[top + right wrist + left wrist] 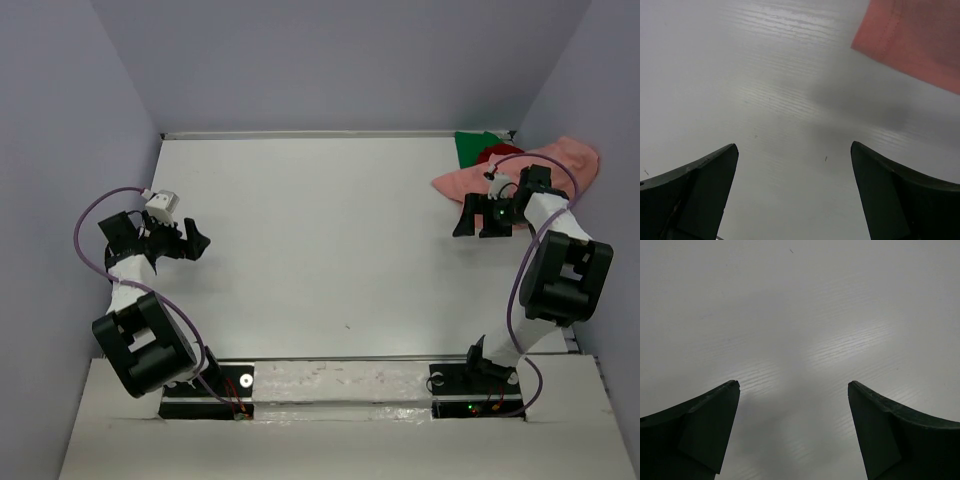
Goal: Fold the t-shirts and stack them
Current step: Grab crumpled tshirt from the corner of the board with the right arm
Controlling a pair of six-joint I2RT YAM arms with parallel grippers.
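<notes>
The three t-shirts lie bunched in a heap at the far right corner of the table, none of them folded. The salmon-pink shirt sprawls widest and crumpled, the dark red shirt shows as a small patch against it, and the green shirt peeks out by the back wall. The task looks to be at its start, with the first shirt yet to be picked. The right gripper hovers just beside the pink stitched hem, jaws wide apart and empty. Next it likely has to reach that edge, pinch one layer and drag the shirt onto open table. The left gripper hangs well apart at the left, equally wide and empty
</notes>
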